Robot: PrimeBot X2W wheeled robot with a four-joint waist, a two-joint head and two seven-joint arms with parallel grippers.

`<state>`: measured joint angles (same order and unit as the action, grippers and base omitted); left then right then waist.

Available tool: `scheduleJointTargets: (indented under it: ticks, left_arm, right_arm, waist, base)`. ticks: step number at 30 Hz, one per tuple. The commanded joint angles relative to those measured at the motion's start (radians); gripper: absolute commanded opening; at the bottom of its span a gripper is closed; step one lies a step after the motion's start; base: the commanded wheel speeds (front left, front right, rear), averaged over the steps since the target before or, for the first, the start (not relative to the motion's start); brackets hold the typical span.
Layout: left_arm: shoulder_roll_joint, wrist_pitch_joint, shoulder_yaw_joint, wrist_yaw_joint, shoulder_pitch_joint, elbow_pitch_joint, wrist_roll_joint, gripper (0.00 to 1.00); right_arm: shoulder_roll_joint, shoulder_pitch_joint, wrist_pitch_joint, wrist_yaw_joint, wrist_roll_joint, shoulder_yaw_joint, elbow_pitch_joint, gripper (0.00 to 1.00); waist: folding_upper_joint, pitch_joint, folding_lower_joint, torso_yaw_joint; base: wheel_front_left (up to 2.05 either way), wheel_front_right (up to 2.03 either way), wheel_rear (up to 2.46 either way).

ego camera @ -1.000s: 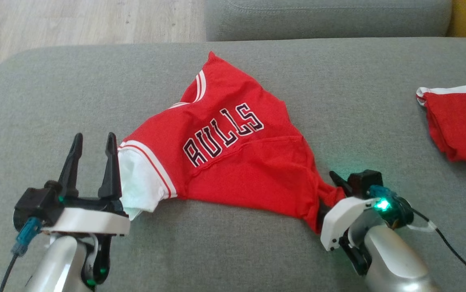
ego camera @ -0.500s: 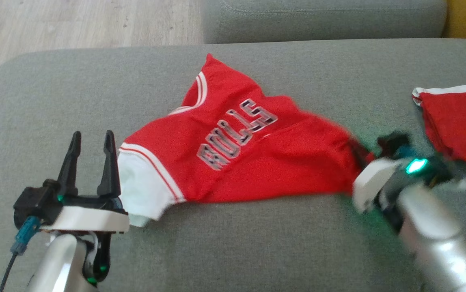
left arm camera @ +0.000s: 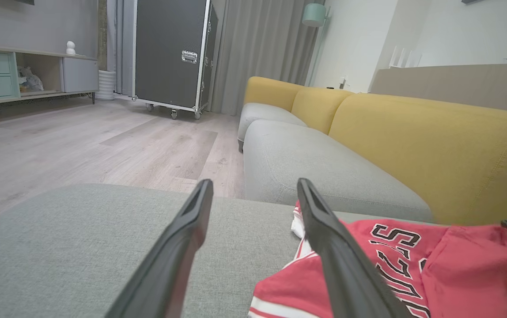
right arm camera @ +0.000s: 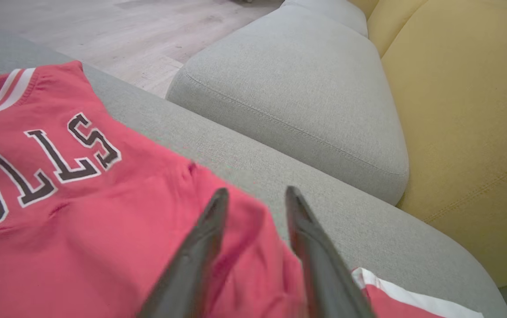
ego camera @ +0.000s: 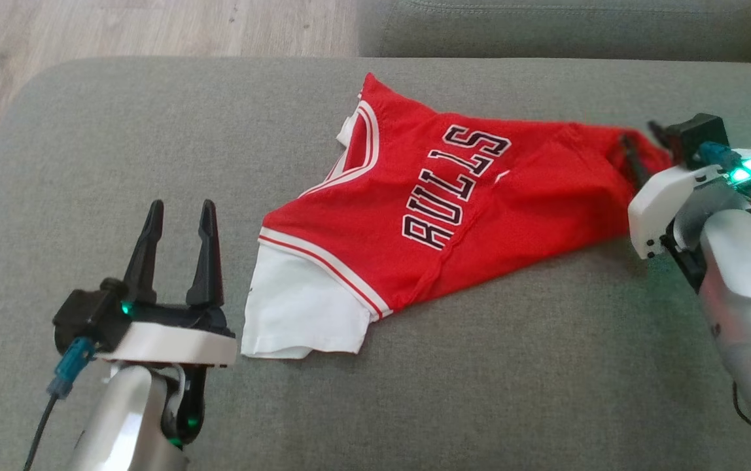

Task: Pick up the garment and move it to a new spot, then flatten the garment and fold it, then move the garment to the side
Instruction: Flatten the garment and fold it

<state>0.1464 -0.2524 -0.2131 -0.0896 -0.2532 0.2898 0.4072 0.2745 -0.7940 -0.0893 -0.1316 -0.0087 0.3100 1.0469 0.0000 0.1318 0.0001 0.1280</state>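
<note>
We judged the jersey [ego camera: 454, 216] light, thin and limp. It would sag and rope wherever it was pinched, slide easily over the grey cushion [ego camera: 120, 144], and take no harm from a firm grip. The best holds, to our eye, were the edges with some body: the banded hem, the trimmed neck and armholes. Better still would be two corners at once, so the cloth would spread rather than bunch. It lay on the cushion across the centre and upper right of the head view, skewed, with its printed side up. It was red, with black letters outlined in white running diagonally and reading BULLS, and white and red trim at the neck near the top centre. A white panel [ego camera: 303, 314] stuck out below a striped band at its lower left end; we could not tell what part that was. Its right end narrowed to a drawn-out point at the right edge of that view. The left tool [ego camera: 181, 208] stood at the lower left with its fingers wide apart and empty, just beside the white panel but not touching it. In the right wrist view the right tool [right arm camera: 255, 191] had its fingers partly apart with red cloth between and beneath them; we could not tell whether they pinched it. A second red piece [right arm camera: 395, 300] with white trim lay at that view's bottom right.
</note>
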Motion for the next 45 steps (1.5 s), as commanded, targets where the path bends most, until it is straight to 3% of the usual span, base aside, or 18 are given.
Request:
scheduleJointTargets:
  ticks: [1,10,19,28,36,45]
  left_arm:
    - [0.009,-0.009,0.05,-0.006,-0.052,-0.022,-0.011,1.0]
    - [-0.005,-0.009,0.089,-0.021,-0.038,-0.032,-0.037,1.0]
    - [-0.033,-0.009,0.107,-0.03,0.002,-0.066,-0.061,1.0]
    - [-0.054,-0.009,0.095,-0.036,0.033,-0.072,-0.072,1.0]
    - [-0.062,-0.009,0.052,-0.039,0.003,-0.054,-0.075,1.0]
    - [-0.068,-0.009,0.012,-0.041,-0.037,-0.026,-0.067,1.0]
  right_arm:
    - [-0.008,-0.053,-0.032,0.001,0.009,0.005,-0.017,1.0]
    - [-0.089,-0.04,-0.164,0.001,0.088,-0.094,-0.072,1.0]
    - [-0.203,0.283,-0.172,0.001,0.161,-0.225,-0.483,1.0]
    - [-0.224,0.524,-0.172,0.001,0.208,-0.207,-0.66,1.0]
    - [-0.224,0.454,-0.148,0.001,0.119,-0.221,-0.635,1.0]
    - [-0.182,0.221,0.037,0.001,0.048,-0.274,-0.41,1.0]
  waist:
    - [0.0,0.001,-0.0001,-0.001]
    - [0.0,-0.03,-0.0001,-0.065]
    - [0.0,-0.052,-0.0001,-0.134]
    - [0.0,-0.039,-0.0001,-0.159]
    - [0.0,0.011,-0.0001,-0.115]
    - [0.0,0.06,-0.0001,-0.036]
  base:
    - [0.0,0.0,0.0]
    - [0.0,0.0,0.0]
    - [0.0,0.0,0.0]
    - [0.0,0.0,0.0]
    - [0.0,0.0,0.0]
    - [0.0,0.0,0.0]
